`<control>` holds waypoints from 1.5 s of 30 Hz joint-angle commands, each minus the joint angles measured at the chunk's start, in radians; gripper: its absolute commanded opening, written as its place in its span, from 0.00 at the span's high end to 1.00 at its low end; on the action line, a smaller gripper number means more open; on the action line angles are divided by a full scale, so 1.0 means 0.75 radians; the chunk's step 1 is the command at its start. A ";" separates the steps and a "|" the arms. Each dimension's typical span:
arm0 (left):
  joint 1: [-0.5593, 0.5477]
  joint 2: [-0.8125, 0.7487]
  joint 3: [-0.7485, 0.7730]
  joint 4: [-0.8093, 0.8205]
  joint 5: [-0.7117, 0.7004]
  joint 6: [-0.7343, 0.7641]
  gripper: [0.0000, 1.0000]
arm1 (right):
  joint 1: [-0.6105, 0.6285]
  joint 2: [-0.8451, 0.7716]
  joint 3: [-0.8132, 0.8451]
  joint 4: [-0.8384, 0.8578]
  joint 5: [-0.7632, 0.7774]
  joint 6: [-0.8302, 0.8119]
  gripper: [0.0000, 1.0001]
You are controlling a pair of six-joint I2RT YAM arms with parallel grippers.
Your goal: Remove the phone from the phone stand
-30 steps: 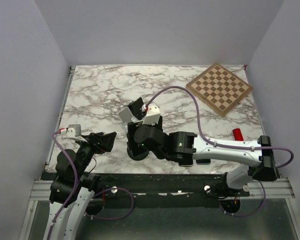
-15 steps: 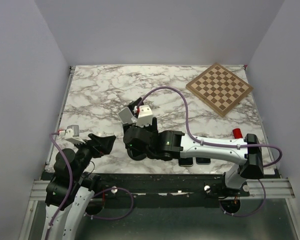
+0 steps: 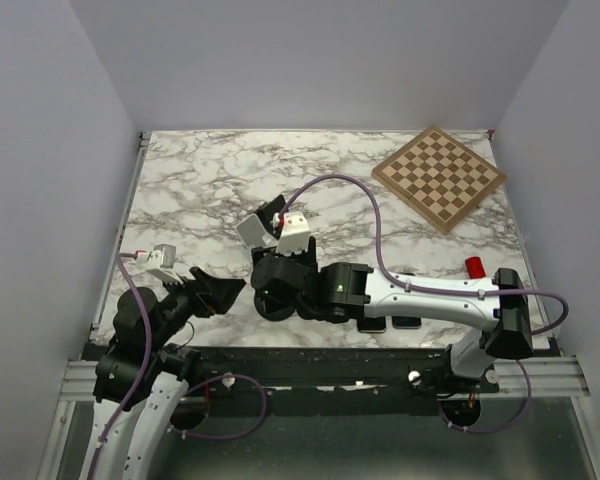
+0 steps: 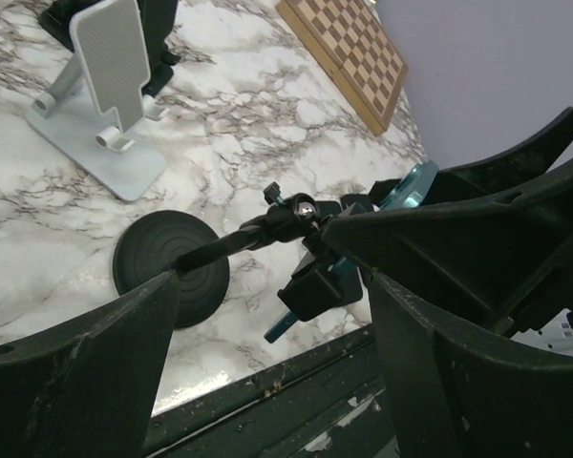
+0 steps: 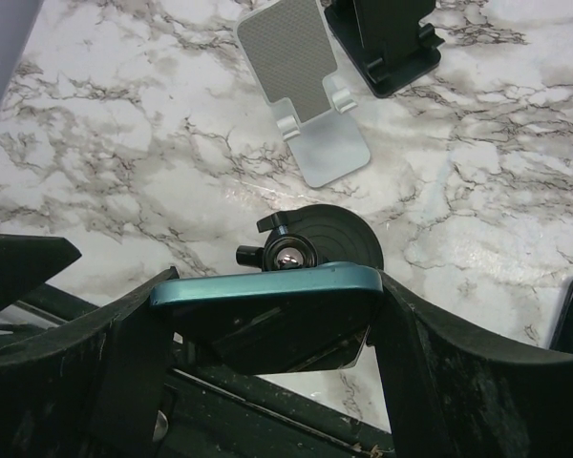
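A teal phone (image 5: 267,284) sits in the black clamp (image 4: 320,281) of a phone stand with a round black base (image 5: 339,240) and a ball joint (image 5: 288,256). My right gripper (image 5: 272,320) is shut on the phone, one finger at each end, just above the base. In the top view the right gripper (image 3: 275,285) hides the phone; the base (image 3: 270,308) shows below it. My left gripper (image 3: 220,290) is open and empty, just left of the stand. The left wrist view shows the base (image 4: 172,269) and a teal edge of the phone (image 4: 408,188).
A white phone stand (image 3: 252,230) and a small black stand (image 3: 276,213) stand just beyond the right gripper. A chessboard (image 3: 438,176) lies at the back right. A red object (image 3: 474,266) and dark phones (image 3: 390,323) lie by the right arm. The table's near edge (image 4: 267,382) is close.
My left gripper has moved a little to the right, closer to the stand's base. My right gripper has moved down a little and just closed on the phone.
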 commanded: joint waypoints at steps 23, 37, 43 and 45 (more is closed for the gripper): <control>-0.033 0.166 -0.257 0.654 0.528 0.064 0.32 | -0.276 -0.171 -0.191 0.226 -0.506 -0.261 0.99; -0.311 0.384 -0.155 0.625 0.265 0.224 0.40 | -0.303 -0.136 -0.164 0.221 -0.591 -0.258 0.99; -0.375 0.414 -0.148 0.654 0.180 0.231 0.49 | -0.302 -0.137 -0.164 0.219 -0.591 -0.256 0.99; -0.390 0.423 -0.143 0.655 0.157 0.233 0.51 | -0.303 -0.134 -0.164 0.219 -0.595 -0.255 0.99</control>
